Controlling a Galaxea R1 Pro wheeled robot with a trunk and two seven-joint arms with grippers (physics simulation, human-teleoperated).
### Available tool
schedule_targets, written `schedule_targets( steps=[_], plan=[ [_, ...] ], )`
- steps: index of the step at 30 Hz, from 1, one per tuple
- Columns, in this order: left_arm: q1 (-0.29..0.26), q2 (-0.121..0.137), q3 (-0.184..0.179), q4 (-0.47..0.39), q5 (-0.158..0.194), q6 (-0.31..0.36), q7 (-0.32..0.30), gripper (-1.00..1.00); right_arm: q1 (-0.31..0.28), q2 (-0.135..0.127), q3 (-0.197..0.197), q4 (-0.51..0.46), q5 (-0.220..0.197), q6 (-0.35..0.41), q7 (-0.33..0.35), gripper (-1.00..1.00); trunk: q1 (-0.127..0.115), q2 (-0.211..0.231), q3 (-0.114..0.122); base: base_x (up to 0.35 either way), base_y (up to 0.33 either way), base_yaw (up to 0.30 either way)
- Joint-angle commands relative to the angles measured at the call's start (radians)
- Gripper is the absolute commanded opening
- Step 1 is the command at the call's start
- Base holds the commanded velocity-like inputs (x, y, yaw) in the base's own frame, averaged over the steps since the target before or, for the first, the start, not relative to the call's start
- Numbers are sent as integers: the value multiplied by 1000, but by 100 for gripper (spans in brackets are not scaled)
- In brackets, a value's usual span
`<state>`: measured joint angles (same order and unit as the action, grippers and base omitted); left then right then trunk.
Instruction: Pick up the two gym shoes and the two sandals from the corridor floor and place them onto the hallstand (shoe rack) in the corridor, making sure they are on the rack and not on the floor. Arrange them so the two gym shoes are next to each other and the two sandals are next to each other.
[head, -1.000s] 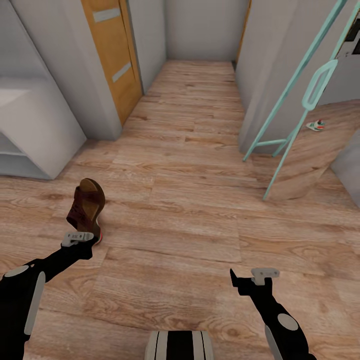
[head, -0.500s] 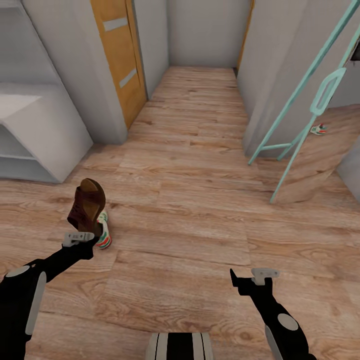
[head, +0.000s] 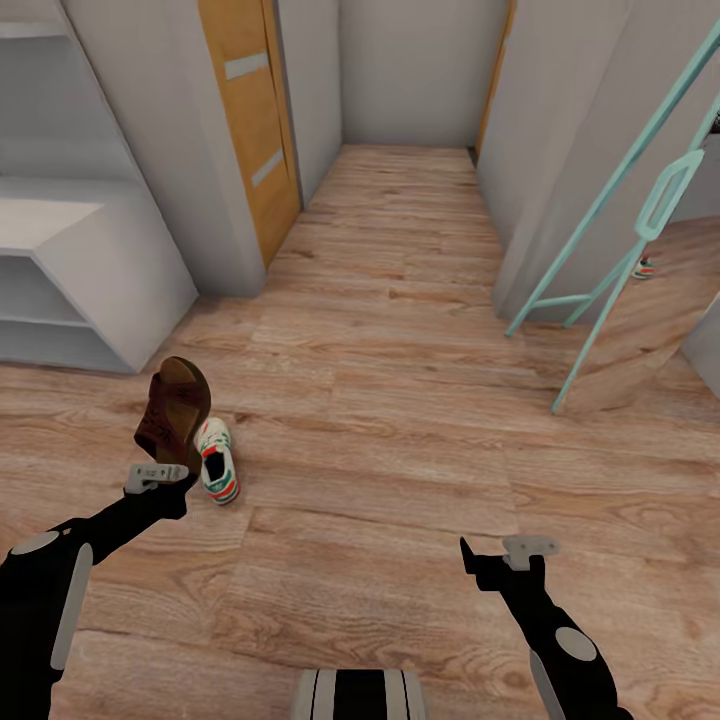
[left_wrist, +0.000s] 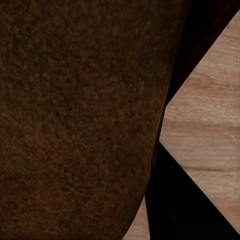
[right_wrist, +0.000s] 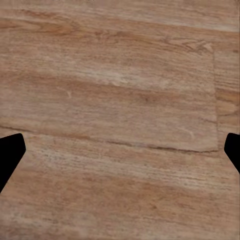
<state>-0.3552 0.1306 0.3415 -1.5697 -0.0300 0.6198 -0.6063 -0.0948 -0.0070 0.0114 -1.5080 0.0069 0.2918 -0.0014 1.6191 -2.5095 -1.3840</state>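
Sandal (head: 172, 410): dark brown with a tan footbed, held upright in the air by the left end effector (head: 158, 478), footbed side toward the camera; its leather lies close against the left wrist view (left_wrist: 75, 115).
Left end effector: closed on the sandal, well above the corridor floor (head: 400, 420).
Gym shoe (head: 217, 473): white with green stripe and red accents, lying on the floor just beside and below the held sandal.
Gym shoe's reflection: a small white, green and red shape, seen in the teal-framed mirror (head: 600, 250) on the right side; too small to tell more.
Right end effector (head: 497, 556): holds nothing, fingers spread wide over bare planks, as the right wrist view shows (right_wrist: 12, 150).
Hallstand (head: 80, 270): light-grey unit with open shelf levels at the left; the visible part has no shoes on it.
Progress: I judge the task early; one sandal is lifted but not yet placed, the one gym shoe directly visible remains on the floor, and the other sandal's whereabouts I cannot tell.
Writing: no brand, label or text is readable on any item.
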Motion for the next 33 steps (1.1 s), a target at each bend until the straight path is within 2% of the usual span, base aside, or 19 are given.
schedule_targets(
  steps=[1,4,33],
  plan=[
    [-1,0,1,-1,-7,5,-9,-100,0,-1,1,-1,1,6,0,100,0,0,1,0,2,0],
    [-1,0,2,-1,-7,5,-9,-100,0,-1,1,-1,1,6,0,100,0,0,6,0,1,0],
    [-1,-6,0,0,-5,5,-9,-100,0,-1,2,-1,1,6,0,100,-13,6,166,0,0,0]
  ],
)
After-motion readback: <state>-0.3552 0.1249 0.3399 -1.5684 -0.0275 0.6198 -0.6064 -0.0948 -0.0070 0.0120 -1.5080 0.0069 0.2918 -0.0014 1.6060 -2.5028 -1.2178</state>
